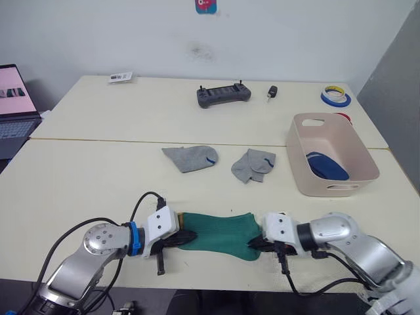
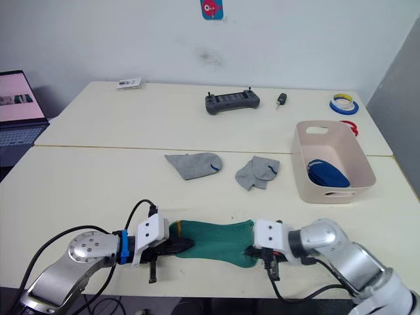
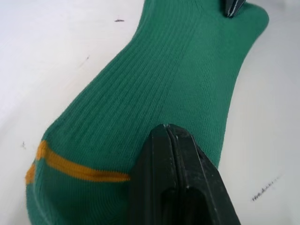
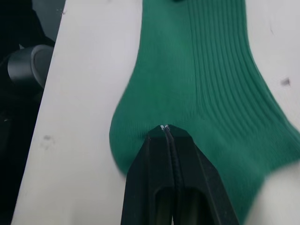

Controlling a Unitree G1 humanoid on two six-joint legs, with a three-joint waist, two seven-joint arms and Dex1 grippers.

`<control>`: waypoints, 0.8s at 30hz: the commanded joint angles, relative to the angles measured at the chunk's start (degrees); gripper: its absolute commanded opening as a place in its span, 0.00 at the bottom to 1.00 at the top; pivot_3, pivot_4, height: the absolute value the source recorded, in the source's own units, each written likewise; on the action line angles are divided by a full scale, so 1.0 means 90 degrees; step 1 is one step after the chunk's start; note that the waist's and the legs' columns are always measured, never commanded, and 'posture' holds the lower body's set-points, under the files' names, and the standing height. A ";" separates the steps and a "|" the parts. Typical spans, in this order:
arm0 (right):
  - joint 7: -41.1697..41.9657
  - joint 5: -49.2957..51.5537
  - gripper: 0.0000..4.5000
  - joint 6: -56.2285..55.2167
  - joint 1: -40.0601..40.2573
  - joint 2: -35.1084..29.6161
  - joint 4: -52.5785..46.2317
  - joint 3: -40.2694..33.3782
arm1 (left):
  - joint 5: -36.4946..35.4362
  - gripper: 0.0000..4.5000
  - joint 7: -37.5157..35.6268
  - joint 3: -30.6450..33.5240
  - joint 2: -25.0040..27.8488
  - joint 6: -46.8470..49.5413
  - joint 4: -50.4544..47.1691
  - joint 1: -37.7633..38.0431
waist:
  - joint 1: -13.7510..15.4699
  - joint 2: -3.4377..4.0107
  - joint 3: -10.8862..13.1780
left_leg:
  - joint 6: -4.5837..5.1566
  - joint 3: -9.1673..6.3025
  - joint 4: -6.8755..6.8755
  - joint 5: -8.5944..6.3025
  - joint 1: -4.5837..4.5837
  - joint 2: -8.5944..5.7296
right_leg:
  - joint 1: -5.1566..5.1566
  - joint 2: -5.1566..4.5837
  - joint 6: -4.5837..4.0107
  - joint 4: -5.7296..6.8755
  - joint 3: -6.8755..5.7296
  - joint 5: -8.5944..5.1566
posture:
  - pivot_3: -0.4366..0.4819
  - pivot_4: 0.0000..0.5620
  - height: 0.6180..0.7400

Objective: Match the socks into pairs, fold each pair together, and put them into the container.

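Near the front edge of the cream table (image 1: 85, 177), a teal-green sock (image 1: 216, 234) lies stretched flat from left to right, one or two layers I cannot tell. The left gripper (image 1: 182, 237) is pinched closed on its left end, where the left wrist view shows an orange stripe (image 3: 75, 169) crossing the fabric beside the black fingers (image 3: 176, 183). The right gripper (image 1: 257, 243) is closed on the sock's right end; in the right wrist view its fingers (image 4: 168, 178) press together over the green cloth.

Farther back, near the table's middle, two light grey socks lie apart: a flat one (image 1: 191, 158) on the left and a crumpled one (image 1: 253, 164) to its right, each with a small blue mark. To the right stands the pale pink container (image 1: 298, 157), and a royal blue bundle (image 1: 326, 165) rests inside it.

Along the far side sit a dark controller (image 1: 224, 95), a small black key fob (image 1: 272, 92), and tape rolls (image 1: 335, 96). An open laptop (image 1: 14, 105) stands at the far left, and a small card (image 1: 121, 77) lies near the far edge.
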 commanded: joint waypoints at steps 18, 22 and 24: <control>-0.1613 0.1559 0.10 0.1838 0.1618 0.0478 -0.1170 -0.2526 | 0.0474 0.00 0.0119 -0.0011 -0.0077 -0.0163 0.0867 -0.0241 | -0.0017 0.0005 -0.0003 | 0.0000 0.0006 0.0008 0.0000 0.0004 0.0001 | -0.0002 0.0006 0.0000 0.0016 0.0008 -0.0001 | 0.48 0.27 1.00; -0.2053 0.1866 0.37 0.2344 0.1703 0.0826 -0.1222 -0.2684 | 0.0630 0.00 0.0074 -0.0143 -0.0084 -0.0404 0.1066 -0.0141 | -0.0011 0.0012 -0.0012 | 0.0000 0.0009 0.0008 0.0000 0.0005 -0.0002 | 0.0000 0.0005 0.0001 0.0015 0.0010 -0.0001 | 0.48 0.27 1.00; -0.2316 0.2130 0.52 0.2861 0.1737 0.1027 -0.1276 -0.2742 | 0.0646 0.00 0.0077 -0.0175 -0.0090 -0.0468 0.1041 -0.0078 | -0.0012 0.0020 -0.0018 | 0.0000 0.0010 0.0008 0.0000 0.0006 -0.0001 | 0.0001 0.0005 0.0001 0.0015 0.0012 -0.0001 | 0.48 0.27 1.00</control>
